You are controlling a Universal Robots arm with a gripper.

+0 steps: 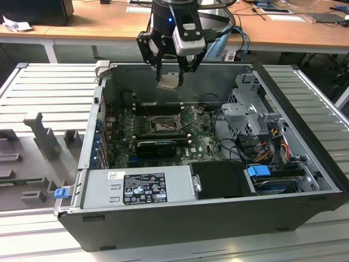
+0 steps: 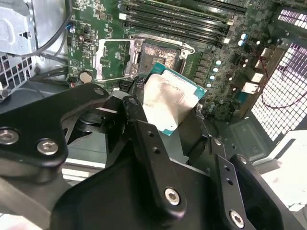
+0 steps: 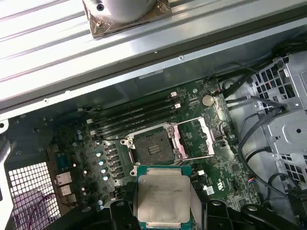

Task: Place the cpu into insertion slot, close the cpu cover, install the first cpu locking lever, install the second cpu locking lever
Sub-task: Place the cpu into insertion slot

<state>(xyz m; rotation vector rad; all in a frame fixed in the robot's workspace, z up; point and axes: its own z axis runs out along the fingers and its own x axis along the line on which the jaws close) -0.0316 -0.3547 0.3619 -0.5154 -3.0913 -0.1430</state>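
Fingers (image 2: 136, 115) of mine clamped on the cpu (image 3: 163, 196), well above the insertion slot (image 3: 152, 145); cpu cover (image 3: 194, 139) raised beside that slot; wooden desk (image 1: 98, 24) beyond it.

**Open computer tower on a ribbed metal table**

A dark computer case (image 1: 163, 224) lies on its side, lid off, on a ribbed metal table (image 1: 49, 87). Inside are a silver power supply (image 1: 136, 185) along the near wall, a black graphics card (image 1: 157, 146), long black memory slots (image 3: 134, 115) and a round coin battery (image 3: 207, 100) — with a grey drive cage (image 1: 245, 109) at the exterior view's right. A wooden desk (image 1: 98, 24) stands behind.
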